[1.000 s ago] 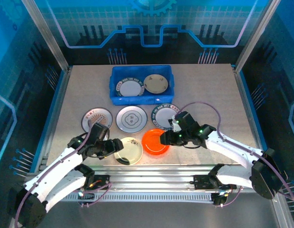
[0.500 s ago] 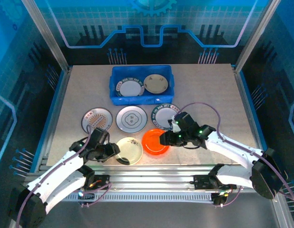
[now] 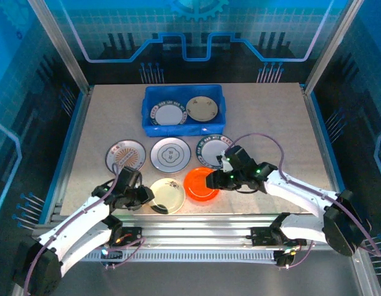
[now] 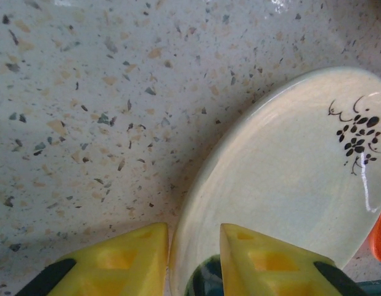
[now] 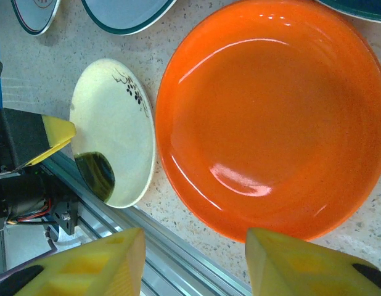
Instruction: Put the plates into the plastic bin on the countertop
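Two round patterned plates point(image 3: 168, 113) lie in the rectangular blue plastic bin point(image 3: 145, 117); you cannot read their rim writing. Your left end effector point(image 4: 193, 237), narrowly parted, straddles the cream shallow plate point(image 4: 289, 179) rim near the speckled desk point(image 4: 86, 92) edge; grip unclear. Your right end effector point(image 5: 193, 246) gapes empty over the glossy orange plate point(image 5: 270, 117).

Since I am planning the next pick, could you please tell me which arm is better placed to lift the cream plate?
Left. The left end effector straddles the cream plate at its rim, one finger each side, whereas the right end effector hangs open over the orange plate beside it.
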